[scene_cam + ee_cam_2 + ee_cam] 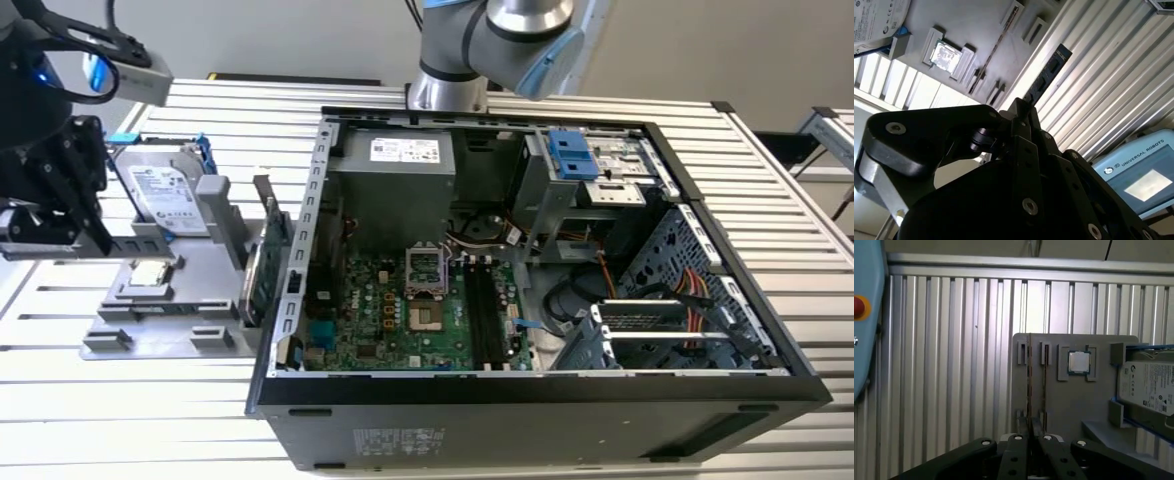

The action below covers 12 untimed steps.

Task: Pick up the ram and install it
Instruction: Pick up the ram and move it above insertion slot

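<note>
The black two-fingered gripper (1021,111) is clamped on the slim, dark-chipped ram stick (1051,70). Its long axis lies level, crosswise to the fingers, above the ribbed metal table (1114,65).

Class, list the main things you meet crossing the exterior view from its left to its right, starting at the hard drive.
hard drive → green card standing on edge → motherboard → perforated metal cage

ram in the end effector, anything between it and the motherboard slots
Yes. The end effector holds the ram; on a straight sideways path the upright green card and the case's side wall stand between it and the memory slots.
</note>
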{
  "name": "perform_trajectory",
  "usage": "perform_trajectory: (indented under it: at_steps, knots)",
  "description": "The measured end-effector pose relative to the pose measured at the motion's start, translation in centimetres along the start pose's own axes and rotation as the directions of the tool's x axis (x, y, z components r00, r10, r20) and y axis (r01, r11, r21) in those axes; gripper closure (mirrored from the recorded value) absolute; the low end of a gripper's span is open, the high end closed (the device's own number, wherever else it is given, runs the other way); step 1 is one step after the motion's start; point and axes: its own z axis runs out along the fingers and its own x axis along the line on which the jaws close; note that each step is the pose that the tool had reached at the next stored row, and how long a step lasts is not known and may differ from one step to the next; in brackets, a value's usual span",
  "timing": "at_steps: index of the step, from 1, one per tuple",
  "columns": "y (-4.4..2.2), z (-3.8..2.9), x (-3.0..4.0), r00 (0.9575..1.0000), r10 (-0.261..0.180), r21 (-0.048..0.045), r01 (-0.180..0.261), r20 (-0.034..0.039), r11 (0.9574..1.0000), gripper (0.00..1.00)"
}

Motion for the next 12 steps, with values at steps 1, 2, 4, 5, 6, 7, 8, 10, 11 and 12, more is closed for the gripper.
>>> perform_trajectory:
  at_steps: [1,2,4,5,6,7,8,10,11,12]
  knots:
    - [0.00,-0.08,0.00,1.0000,0.000,0.0001,0.000,0.0001,1.0000,1.00]
    - [0.01,-0.16,0.00,1.0000,0.001,0.0000,-0.001,0.0001,1.0000,1.00]
    - [0.01,-0.36,0.00,1.0000,0.002,0.0000,-0.002,0.0001,1.0000,1.00]
    - [0.02,-0.46,0.00,1.0000,0.002,0.0000,-0.002,0.0001,1.0000,1.00]
    - [0.02,-0.56,0.00,1.0000,0.002,0.0000,-0.002,0.0001,1.0000,1.00]
    - [0.02,-0.67,0.00,1.0000,0.002,0.0000,-0.002,0.0001,1.0000,1.00]
    - [0.03,-0.77,0.00,1.0000,0.003,-0.0001,-0.003,0.0000,1.0000,1.00]
    - [0.04,-0.97,0.00,1.0000,0.003,0.0000,-0.003,0.0001,1.0000,1.00]
    - [0.03,-1.06,0.00,1.0000,0.003,0.0000,-0.003,0.0001,1.0000,1.00]
    - [0.04,-1.16,0.00,1.0000,0.003,0.0000,-0.003,0.0001,1.0000,1.00]
